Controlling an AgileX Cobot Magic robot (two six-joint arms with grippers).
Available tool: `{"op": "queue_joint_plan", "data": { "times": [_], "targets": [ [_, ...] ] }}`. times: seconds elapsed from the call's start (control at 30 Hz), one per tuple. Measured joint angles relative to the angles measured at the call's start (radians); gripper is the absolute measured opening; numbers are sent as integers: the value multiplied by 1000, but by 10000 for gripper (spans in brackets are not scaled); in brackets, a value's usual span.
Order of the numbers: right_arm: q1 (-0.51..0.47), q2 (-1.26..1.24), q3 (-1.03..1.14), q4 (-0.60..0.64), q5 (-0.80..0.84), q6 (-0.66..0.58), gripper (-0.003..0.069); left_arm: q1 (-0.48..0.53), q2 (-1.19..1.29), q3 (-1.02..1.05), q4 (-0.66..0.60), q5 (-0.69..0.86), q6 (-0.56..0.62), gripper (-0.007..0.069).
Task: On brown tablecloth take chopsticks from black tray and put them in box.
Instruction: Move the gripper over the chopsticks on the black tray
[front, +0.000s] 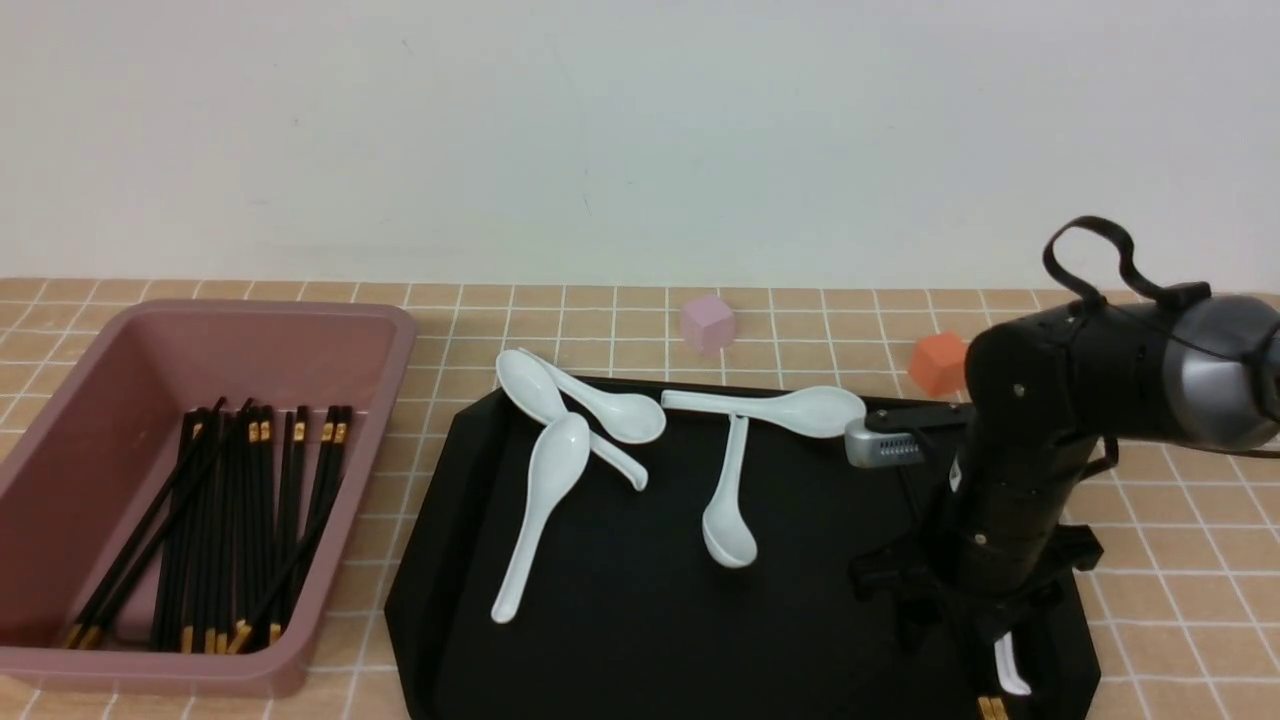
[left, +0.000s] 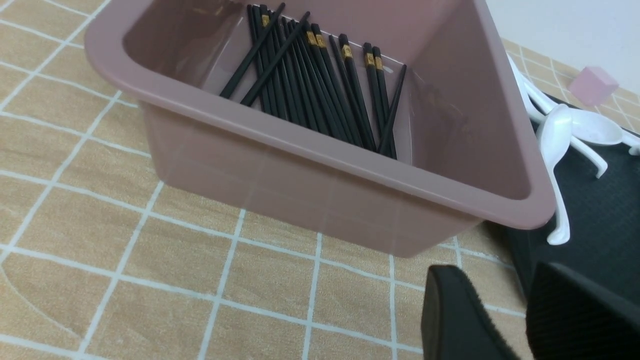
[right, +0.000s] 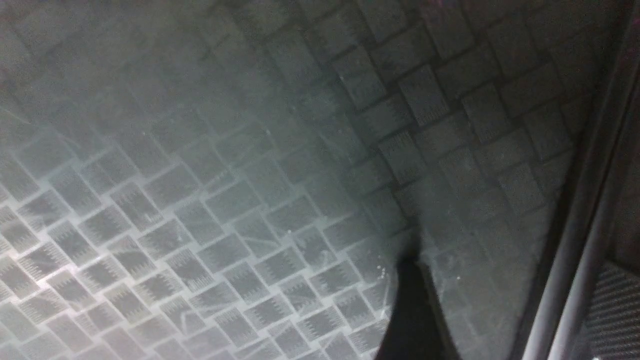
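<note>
The mauve box (front: 400, 330) stands at the left on the checked tablecloth (front: 1180, 520) and holds several black chopsticks (front: 235, 520). The box (left: 320, 145) and those chopsticks (left: 320, 85) also show in the left wrist view. The black tray (front: 640, 600) lies in the middle. My right gripper (front: 985, 650) points down at the tray's front right corner, over gold-banded chopstick ends (front: 990, 708). In the right wrist view my right gripper (right: 515, 300) is open just above the tray floor, with two thin sticks (right: 575, 240) lying beside one pad (right: 615, 305). My left gripper (left: 520, 320) is open and empty, raised beside the box.
Several white spoons (front: 540, 500) lie across the back half of the tray, and one white handle (front: 1010, 665) shows by my right gripper. A small pink cube (front: 707, 322) and an orange cube (front: 938, 364) sit behind the tray. A wall closes the back.
</note>
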Motion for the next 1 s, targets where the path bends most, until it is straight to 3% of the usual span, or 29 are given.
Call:
{"op": "queue_joint_plan", "data": {
  "times": [0.3,0.4,0.57,0.67,1.0],
  "targets": [
    [2,20,-14,-18,26,-34,424,0,0,0,0,0,0,239],
    [2,30,-21,-21,39,-47,366,0,0,0,0,0,0,239],
    [-1,32,-25,-5,46,-68,204,0,0,0,0,0,0,239],
    [-7,32,-25,32,46,-83,153,0,0,0,0,0,0,239],
    [-5,32,-25,74,46,-104,175,0,0,0,0,0,0,239]
  ]
}}
